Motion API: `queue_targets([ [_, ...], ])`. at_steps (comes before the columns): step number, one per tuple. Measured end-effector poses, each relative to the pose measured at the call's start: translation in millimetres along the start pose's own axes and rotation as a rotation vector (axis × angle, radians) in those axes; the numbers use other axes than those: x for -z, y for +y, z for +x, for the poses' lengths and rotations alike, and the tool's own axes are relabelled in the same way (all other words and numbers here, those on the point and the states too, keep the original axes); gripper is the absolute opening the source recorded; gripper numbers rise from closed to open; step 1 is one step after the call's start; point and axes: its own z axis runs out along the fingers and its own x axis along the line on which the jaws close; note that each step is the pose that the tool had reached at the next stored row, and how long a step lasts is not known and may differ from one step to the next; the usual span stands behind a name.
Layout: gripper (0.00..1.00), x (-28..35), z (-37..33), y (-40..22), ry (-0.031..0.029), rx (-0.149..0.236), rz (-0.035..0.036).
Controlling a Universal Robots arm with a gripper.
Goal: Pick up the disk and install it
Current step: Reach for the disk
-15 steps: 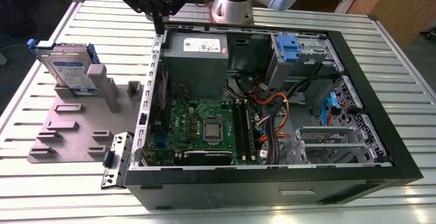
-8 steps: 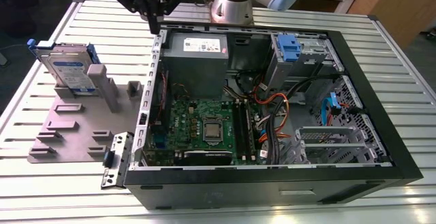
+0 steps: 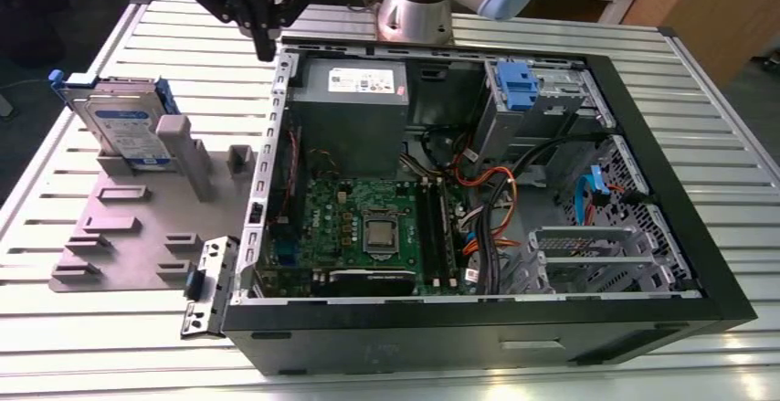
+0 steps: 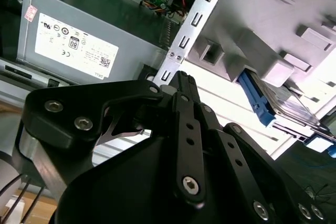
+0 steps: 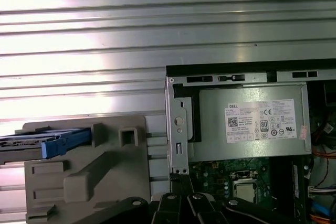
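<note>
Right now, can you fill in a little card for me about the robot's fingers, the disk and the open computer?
disk: standing on edge in the grey holder, at the exterior view's left of the computer case
gripper: above the case's edge near the grey power box, apart from the disk
fingers: shut, holding nothing
case: side open, lying on the slatted table
task so far: disk not yet picked up
</note>
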Motion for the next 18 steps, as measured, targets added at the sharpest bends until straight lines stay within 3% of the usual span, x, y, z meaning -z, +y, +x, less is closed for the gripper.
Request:
queue_targets([
  [8,0.11,-0.1,10.0,-0.8,0.0,0.0,0.0],
  [18,0.11,-0.1,15.5,-1.2,0.0001,0.0,0.0],
])
